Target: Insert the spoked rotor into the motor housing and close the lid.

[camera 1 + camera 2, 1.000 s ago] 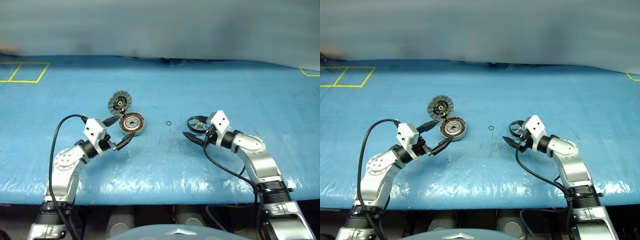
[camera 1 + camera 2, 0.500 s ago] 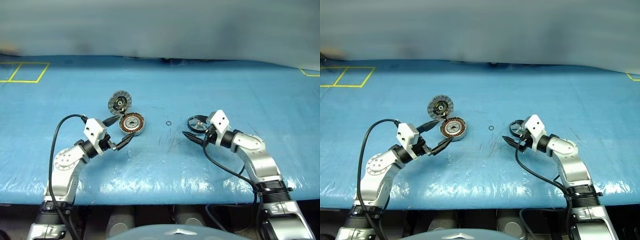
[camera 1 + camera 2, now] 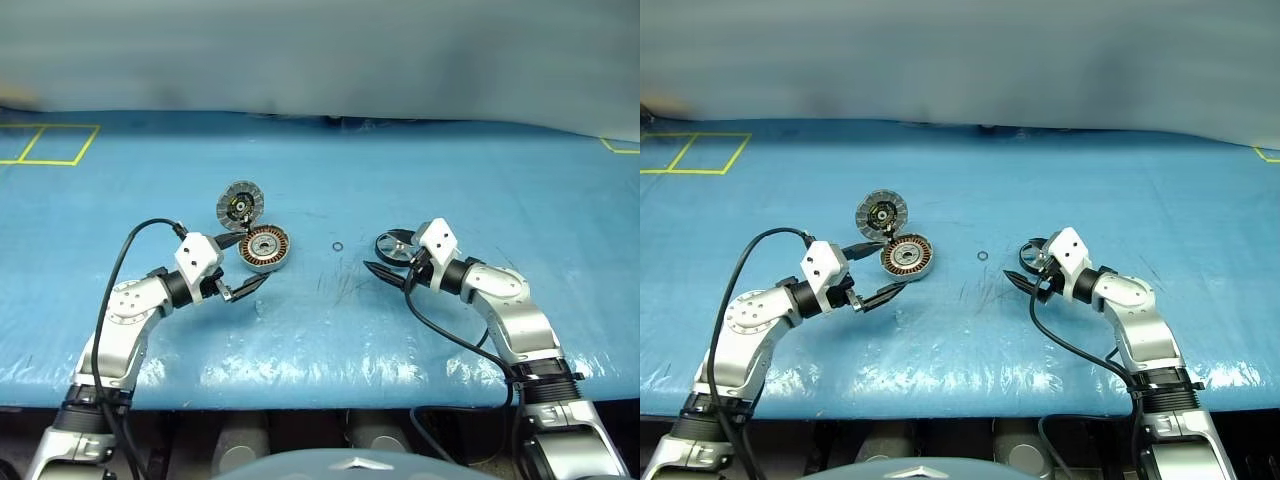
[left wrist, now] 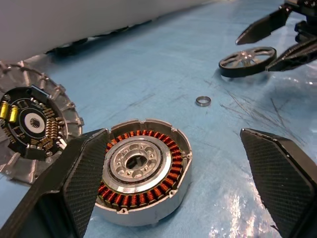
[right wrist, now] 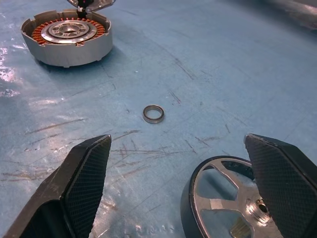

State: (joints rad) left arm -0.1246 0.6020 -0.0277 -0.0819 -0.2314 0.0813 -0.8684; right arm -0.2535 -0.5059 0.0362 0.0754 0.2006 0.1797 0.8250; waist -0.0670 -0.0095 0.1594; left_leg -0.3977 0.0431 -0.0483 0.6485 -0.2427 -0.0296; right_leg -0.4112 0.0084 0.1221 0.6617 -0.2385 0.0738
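On blue table [image 3: 330,320] — no writing legible | left tool [image 3: 243,265], right tool [image 3: 386,263] — both released

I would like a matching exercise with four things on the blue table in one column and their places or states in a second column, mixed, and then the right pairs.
Things:
1. thin dark-rimmed silver-spoked rotor
2. shallow grey motor housing with copper coil ring
3. round grey segmented lid
4. tiny dark metal ring

Places or states:
A. lies alone between housing and rotor
B. swung open, inner face showing
C. beside the open right end effector
D. lies open beside the open left end effector

Pairs: 1-C, 2-D, 3-B, 4-A
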